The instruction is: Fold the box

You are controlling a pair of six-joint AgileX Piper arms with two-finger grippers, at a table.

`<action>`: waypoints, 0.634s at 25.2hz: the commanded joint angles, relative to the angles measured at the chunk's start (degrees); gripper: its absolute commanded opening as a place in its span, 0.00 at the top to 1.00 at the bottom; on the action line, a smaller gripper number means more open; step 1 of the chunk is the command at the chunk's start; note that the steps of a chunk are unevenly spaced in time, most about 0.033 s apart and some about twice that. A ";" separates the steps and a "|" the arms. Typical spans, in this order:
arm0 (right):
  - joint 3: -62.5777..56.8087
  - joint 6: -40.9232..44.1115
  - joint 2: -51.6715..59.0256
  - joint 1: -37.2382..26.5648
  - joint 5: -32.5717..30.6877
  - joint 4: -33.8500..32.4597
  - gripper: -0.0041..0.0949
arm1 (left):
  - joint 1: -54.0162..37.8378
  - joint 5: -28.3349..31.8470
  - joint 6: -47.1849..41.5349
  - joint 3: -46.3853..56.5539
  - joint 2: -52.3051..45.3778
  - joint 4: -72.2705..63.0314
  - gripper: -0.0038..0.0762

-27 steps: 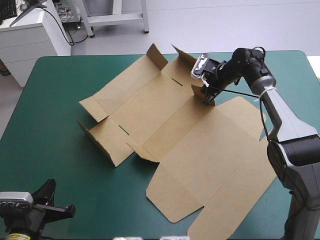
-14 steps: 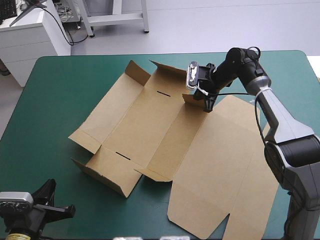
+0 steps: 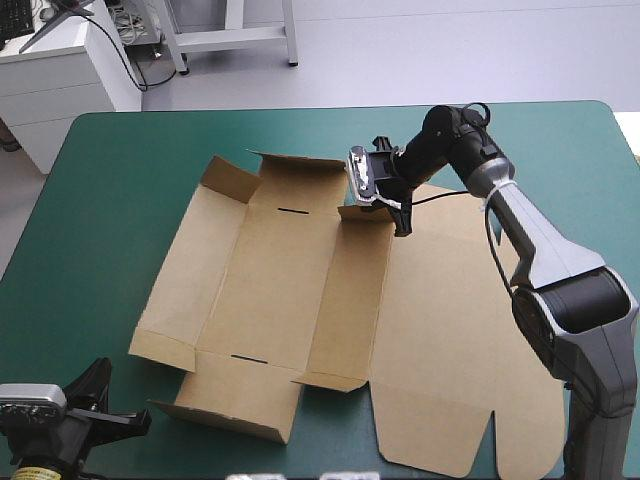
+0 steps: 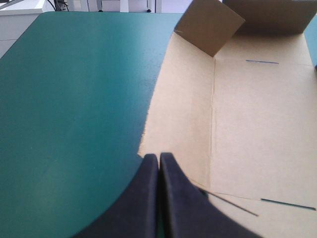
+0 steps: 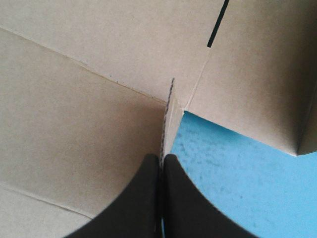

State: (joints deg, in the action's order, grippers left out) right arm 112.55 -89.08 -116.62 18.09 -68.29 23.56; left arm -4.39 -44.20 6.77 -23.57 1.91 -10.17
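The brown box (image 3: 270, 290) lies as a cut sheet across the middle of the table, with its broad lid panel (image 3: 450, 330) flat toward the right. Its short flaps at the far left corner (image 3: 228, 180) and the near edge (image 3: 230, 415) stand partly raised. My right gripper (image 3: 398, 215) is at the sheet's far edge, shut on a small upright flap (image 3: 362, 212). In the right wrist view the flap's thin edge (image 5: 168, 114) runs into the right gripper (image 5: 162, 159). My left gripper (image 4: 159, 158) is shut and holds nothing, low at the near left corner (image 3: 130, 422), with the box (image 4: 257, 114) ahead of it.
Teal-green cover (image 3: 100, 220) shows to the left of the sheet and along the far edge. The lid panel's near edge reaches close to the table's front edge. A strip of the cover (image 5: 237, 188) shows beside the held flap.
My right gripper has moved left with the flap in it. The whole sheet has swung round with it and still lies a little askew to the table's edges. The left gripper has not moved.
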 commanded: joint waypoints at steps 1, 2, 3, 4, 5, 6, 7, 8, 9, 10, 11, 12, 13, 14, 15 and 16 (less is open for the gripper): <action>1.79 -1.19 2.14 -0.17 2.59 -2.98 0.98 | 0.22 4.07 0.12 -1.33 1.05 -0.84 0.96; 1.89 -1.19 1.61 -0.17 3.58 -2.48 0.98 | 0.22 4.07 0.12 -1.33 1.05 -0.84 0.96; 1.89 -1.19 1.46 -0.17 4.14 -1.82 0.98 | 0.22 4.07 0.12 -1.33 1.05 -0.84 0.96; 1.89 -1.71 1.19 -0.17 4.56 -0.51 0.98 | 0.22 4.07 0.12 -1.33 1.05 -0.84 0.96; 1.89 -2.50 1.06 -0.17 4.82 0.04 0.98 | 0.22 4.07 0.12 -1.33 1.05 -0.84 0.96; 1.89 -3.35 0.96 -0.17 5.11 0.17 0.98 | 0.22 4.07 0.12 -1.33 1.05 -0.84 0.96; 1.89 -4.46 0.91 -0.17 5.23 0.41 0.98 | 0.22 4.07 0.12 -1.33 1.05 -0.84 0.96; 1.89 -4.77 0.66 -0.08 5.37 1.28 0.98 | 0.22 4.07 0.12 -1.33 1.05 -0.84 0.96; 1.89 -4.77 0.49 -0.08 5.37 1.84 0.98 | 0.22 3.99 0.12 -1.33 1.05 -0.84 0.96; 1.89 -4.77 0.52 -0.08 5.37 2.32 0.98 | 0.22 3.99 0.12 -1.33 1.05 -0.84 0.96; 1.89 -5.01 0.42 -0.08 5.37 2.59 0.98 | 0.22 3.99 0.12 -1.33 1.05 -0.84 0.96; 1.89 -5.54 0.42 -0.08 5.37 2.90 0.98 | 0.22 3.99 0.12 -1.33 1.05 -0.84 0.96; 1.89 -6.33 0.42 -0.08 5.37 3.30 0.98 | 0.22 3.99 0.12 -1.33 1.05 -0.84 0.96; 1.89 -6.54 0.42 -0.08 5.61 3.43 0.98 | 0.22 3.99 0.12 -1.33 1.05 -0.84 0.96; 1.89 -6.54 0.42 -0.08 6.05 3.78 0.98 | 0.22 3.99 0.12 -1.33 1.05 -0.84 0.96; 1.89 -6.54 0.42 -0.08 6.64 4.08 0.98 | 0.22 3.99 0.12 -1.33 1.05 -0.84 0.96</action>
State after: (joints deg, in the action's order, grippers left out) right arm 112.62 -94.53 -119.46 18.04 -63.62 24.26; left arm -4.39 -44.20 6.77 -23.57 1.91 -10.17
